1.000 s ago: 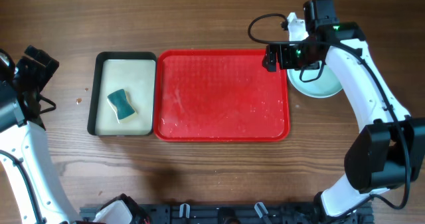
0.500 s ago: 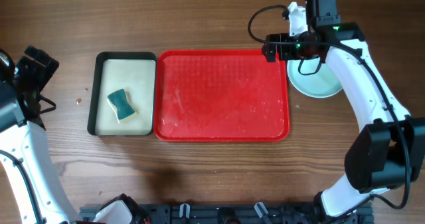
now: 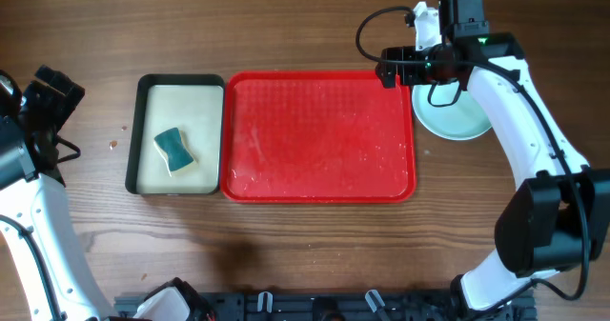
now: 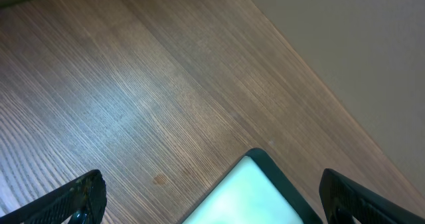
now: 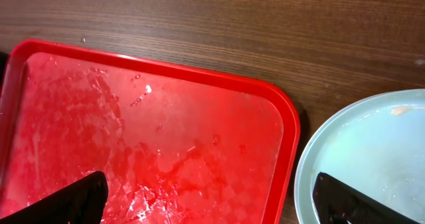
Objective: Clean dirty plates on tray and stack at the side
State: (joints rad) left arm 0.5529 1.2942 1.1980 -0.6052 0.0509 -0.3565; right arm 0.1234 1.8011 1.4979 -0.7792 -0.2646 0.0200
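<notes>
Overhead looks straight down; the close right wrist view shares a corner of the tray [image 5: 166, 151].

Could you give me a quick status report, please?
Left gripper and right gripper open, empty. Red tray bare of plates; pale plate beside it. Sponge in small tray. Nothing in the way.

- wooden table [image 3: 286, 26], brown with a clear grain, takes up pretty much the whole overhead view
- small black-rimmed tray [image 3: 132, 135] with a cream inside, sitting on the left part of the table
- teal sponge [image 3: 173, 150] with wavy edges lying in that tray, a bit tilted, towards its left side
- tiny brownish speck [image 3: 112, 144] on the wood just left of the tray
</notes>
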